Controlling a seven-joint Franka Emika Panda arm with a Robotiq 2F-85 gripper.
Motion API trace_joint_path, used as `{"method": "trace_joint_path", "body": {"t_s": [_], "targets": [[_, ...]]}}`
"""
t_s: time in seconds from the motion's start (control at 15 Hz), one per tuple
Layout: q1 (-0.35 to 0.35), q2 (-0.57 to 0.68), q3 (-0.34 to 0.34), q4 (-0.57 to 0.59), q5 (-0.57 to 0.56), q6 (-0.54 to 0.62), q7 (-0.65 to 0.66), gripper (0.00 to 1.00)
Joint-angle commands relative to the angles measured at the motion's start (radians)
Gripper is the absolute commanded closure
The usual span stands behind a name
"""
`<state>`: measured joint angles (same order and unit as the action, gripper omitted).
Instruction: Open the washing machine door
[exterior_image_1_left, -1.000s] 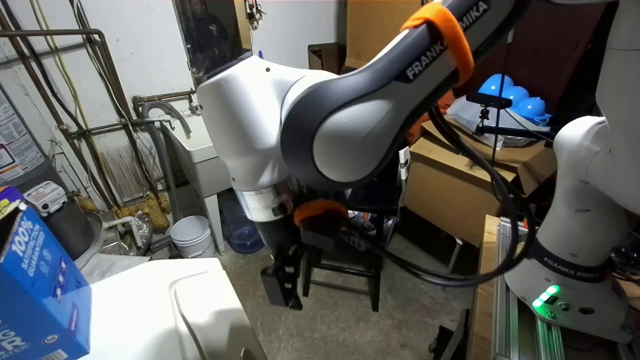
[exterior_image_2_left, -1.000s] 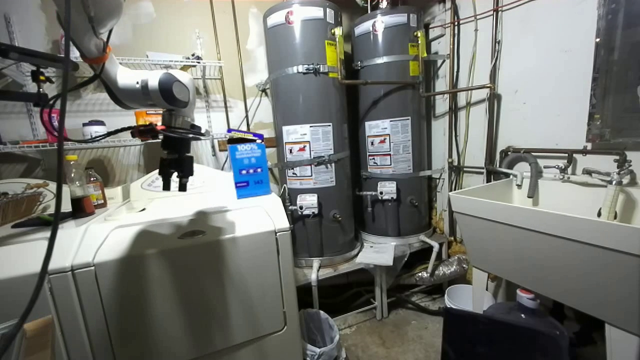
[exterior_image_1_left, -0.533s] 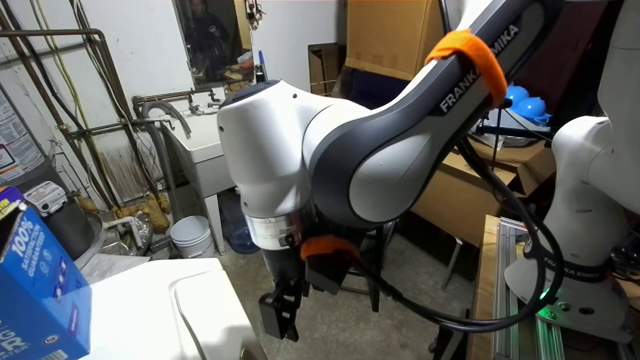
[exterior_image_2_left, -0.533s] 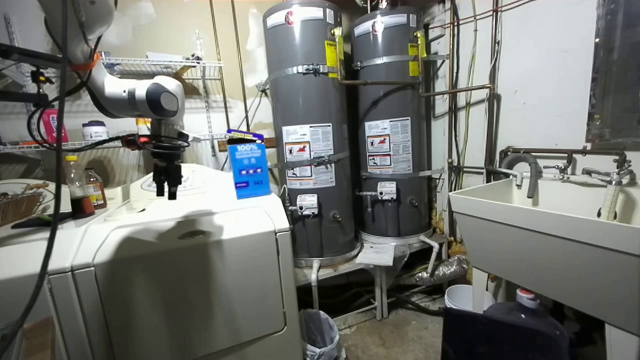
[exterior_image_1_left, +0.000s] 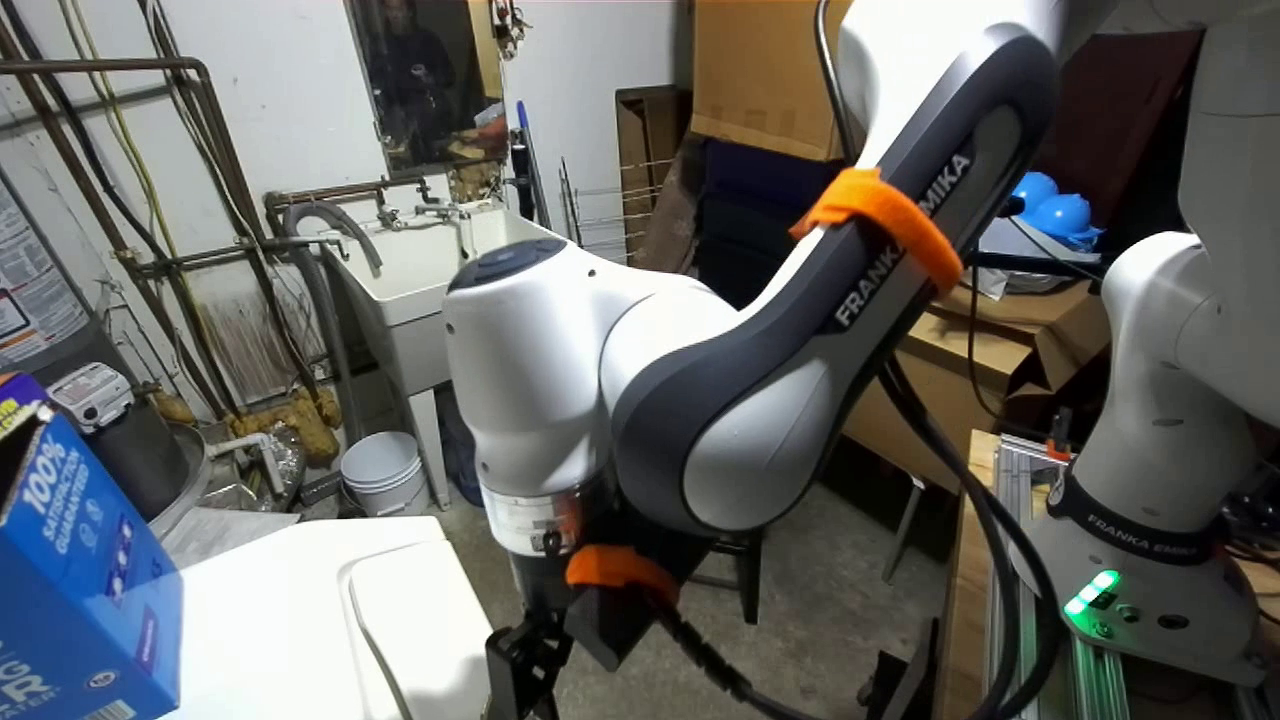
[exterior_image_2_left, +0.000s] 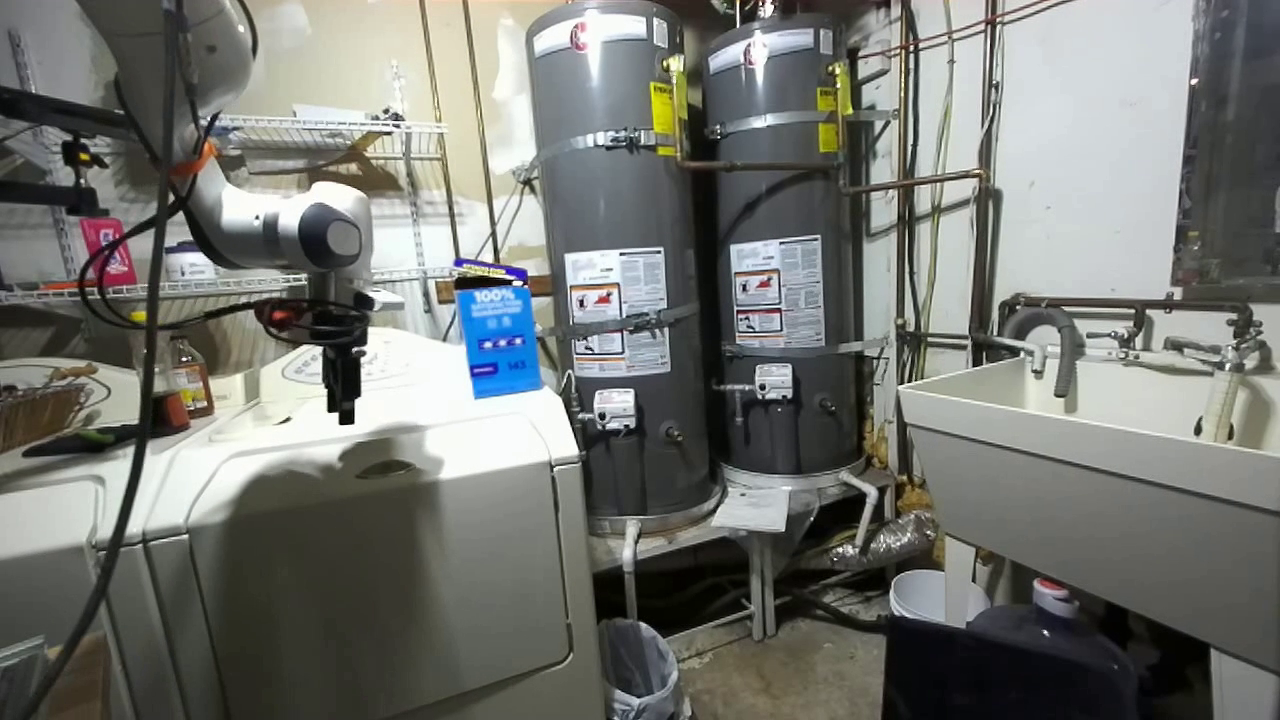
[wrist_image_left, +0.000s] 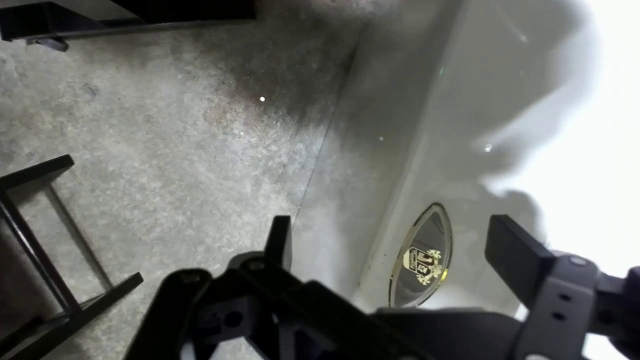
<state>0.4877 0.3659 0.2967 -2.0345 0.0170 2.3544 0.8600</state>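
The white washing machine (exterior_image_1_left: 270, 620) stands below my arm; it also shows in an exterior view (exterior_image_2_left: 430, 400). Its white door (exterior_image_2_left: 510, 560) has rounded corners, sits flush and closed, and carries an oval badge (exterior_image_2_left: 385, 468). The door's upper part shows in an exterior view (exterior_image_1_left: 440, 600). My gripper (exterior_image_2_left: 341, 412) points down above the machine near the door's upper edge; its lower end is cut off in an exterior view (exterior_image_1_left: 525, 695). In the wrist view my gripper (wrist_image_left: 395, 242) is open and empty, with the door (wrist_image_left: 480, 170) and its badge (wrist_image_left: 421, 260) seen between the fingers.
A blue box (exterior_image_1_left: 90, 580) stands on the machine's top, also in an exterior view (exterior_image_2_left: 500, 345). Bottles (exterior_image_2_left: 188, 378) stand on the neighbouring appliance. Two grey water heaters (exterior_image_2_left: 610, 210) and a utility sink (exterior_image_2_left: 1080, 480) lie beyond. A black stool (wrist_image_left: 37, 250) stands on the floor.
My gripper has come down in both exterior views and closer to the machine. Its fingers now overlap in an exterior view where they showed spread before. The door has not moved.
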Motion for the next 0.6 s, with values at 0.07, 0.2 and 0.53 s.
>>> {"method": "trace_joint_path", "body": {"t_s": [0.07, 0.2, 0.53], "targets": [[0.076, 0.08, -0.043, 0.04, -0.043, 0.149, 0.134, 0.0], [0.115, 0.088, -0.052, 0.039, -0.059, 0.184, 0.167, 0.0], [0.199, 0.099, -0.076, 0.059, -0.075, 0.223, 0.232, 0.0]]}}
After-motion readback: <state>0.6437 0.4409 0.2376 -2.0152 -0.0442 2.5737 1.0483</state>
